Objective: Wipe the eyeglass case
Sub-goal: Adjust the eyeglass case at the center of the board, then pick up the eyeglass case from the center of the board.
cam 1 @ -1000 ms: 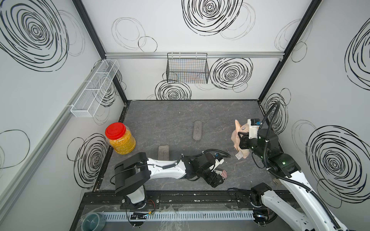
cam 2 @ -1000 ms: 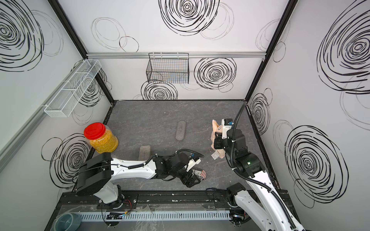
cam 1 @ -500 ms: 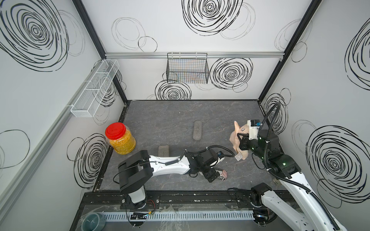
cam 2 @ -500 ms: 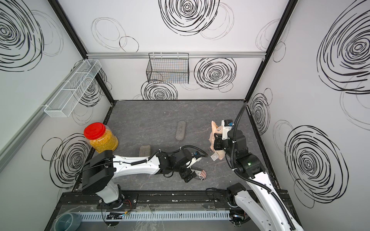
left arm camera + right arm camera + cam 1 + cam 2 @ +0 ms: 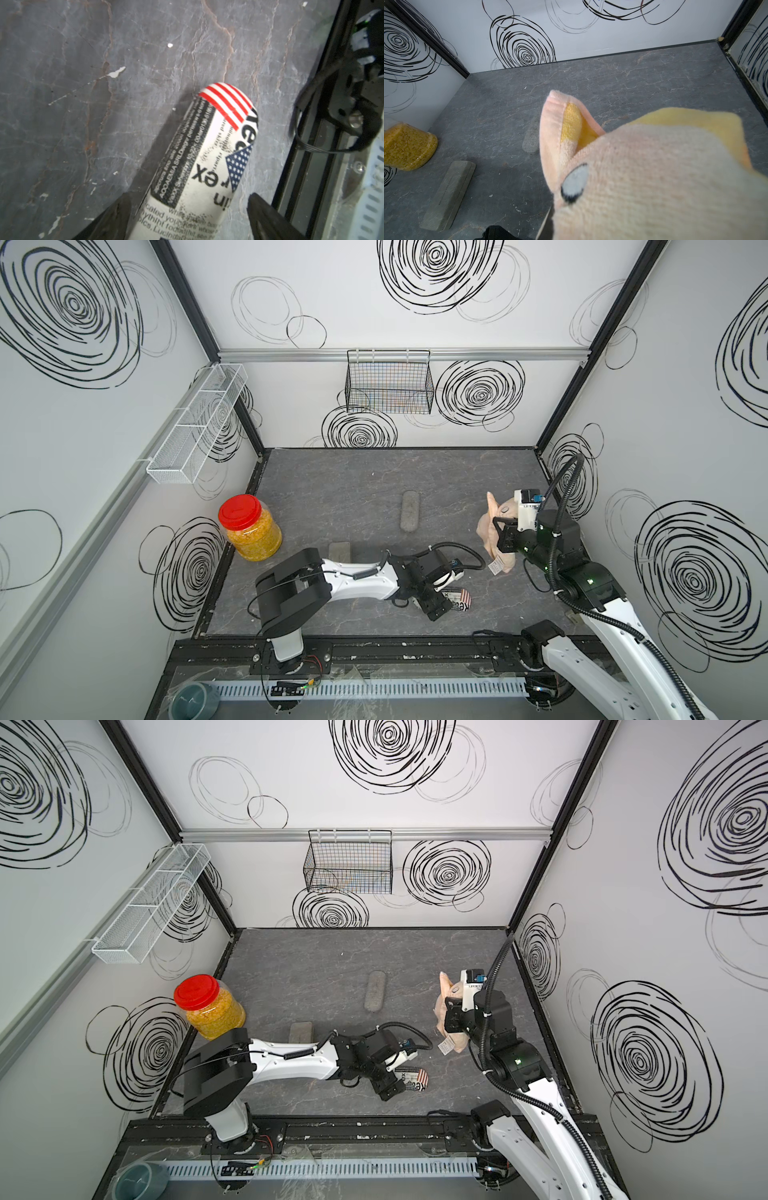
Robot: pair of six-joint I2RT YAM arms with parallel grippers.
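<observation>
**Q:** Where is the thing to be wiped?

**A:** In both top views a white, rounded eyeglass case printed with black newsprint and a red-striped, starred flag [image 5: 460, 600] [image 5: 417, 1078] lies flat on the dark grey, marble-veined tabletop [image 5: 374, 481]. It is low in the frame, a little right of centre, near the black front rail

**Q:** What is the left arm doing?

**A:** The white left arm [image 5: 357, 583] stretches in from the lower left, low over the tabletop. Its wrist view shows the left tool [image 5: 188, 197] straddling one end of the case. One black finger [image 5: 114, 218] stands on each side, and each is clear of the case with a dark gap between. The tool is wide and not closed on the case, and the flag end of the case pokes out beyond the fingers

**Q:** And the right arm?

**A:** The right tool [image 5: 503, 531] sits at the right of the frame, about mid height, raised off the tabletop. It is clamped tight on a fluffy peach-and-yellow cloth [image 5: 485, 531] [image 5: 654, 176], which drapes down with a white label [image 5: 494, 566] at its lower edge. The cloth fills much of the right wrist view and hides the fingers there. Cloth and case are well apart

**Q:** Anything else?

**A:** A clear plastic jar with a red lid, full of yellow granules [image 5: 249, 529], stands at the tabletop's left edge. A grey rectangular box [image 5: 339, 549] lies just right of it, and a grey oblong soft pouch [image 5: 410, 512] lies near the centre. A black wire basket [image 5: 388, 383] hangs on the back wall, and a white mesh shelf [image 5: 195, 427] on the left wall
</observation>
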